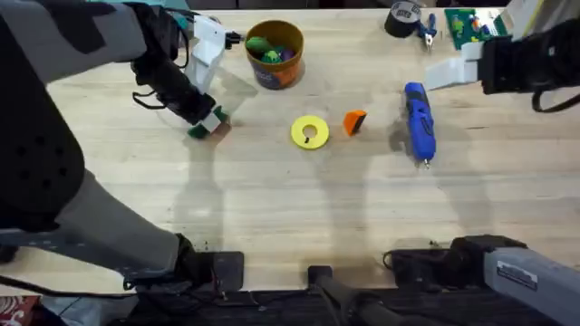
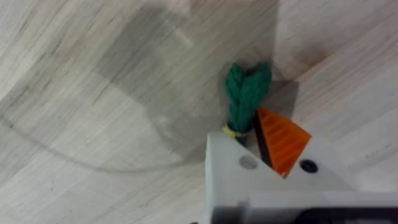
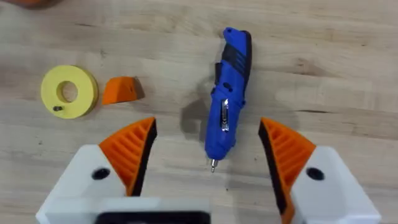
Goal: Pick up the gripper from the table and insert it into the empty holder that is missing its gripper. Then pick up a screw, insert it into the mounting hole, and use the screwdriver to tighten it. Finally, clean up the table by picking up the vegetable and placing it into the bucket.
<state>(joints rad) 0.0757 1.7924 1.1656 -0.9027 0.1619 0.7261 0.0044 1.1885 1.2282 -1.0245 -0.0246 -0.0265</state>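
**Tabletop inventory: left arm at the vegetable, right arm over the screwdriver**

Overhead view. Wooden table [image 1: 272, 208]: the near half, from the centre down to the arm bases, lies bare and open. Items sit in a band across the far half. Bucket [image 1: 274, 54], near the far edge, left of centre: holds round green and purple toy pieces [image 1: 268, 51]. Yellow ring-shaped disc [image 1: 310, 131], mid-table. Loose orange wedge, just beside the disc on its right, apart from it. Screwdriver [image 1: 419, 122], blue, lying flat to the right of the wedge, tip towards the near edge, free table on both sides. Left gripper [image 1: 210, 123], down at the table on the left, at the green vegetable [image 1: 197, 132]. Right gripper [image 1: 453, 72], raised at the far right, beyond the screwdriver. Roll of black tape [image 1: 402, 18] and a green board [image 1: 471, 25] at the far right edge.

Left wrist view. Vegetable [image 2: 245, 96] lies on the wood, its yellow-banded end between the white holder [image 2: 239, 177], which bears no orange finger, and the single orange ribbed finger [image 2: 283, 140]. Whether the fingers clamp it cannot be told.

Right wrist view. Both orange fingers [image 3: 130, 152] stand wide apart, holding nothing. Screwdriver [image 3: 227, 99] lies on the table between them, untouched. Disc [image 3: 68, 92] and wedge [image 3: 120, 90] off to one side, a small dark screw [image 3: 58, 109] on the disc.
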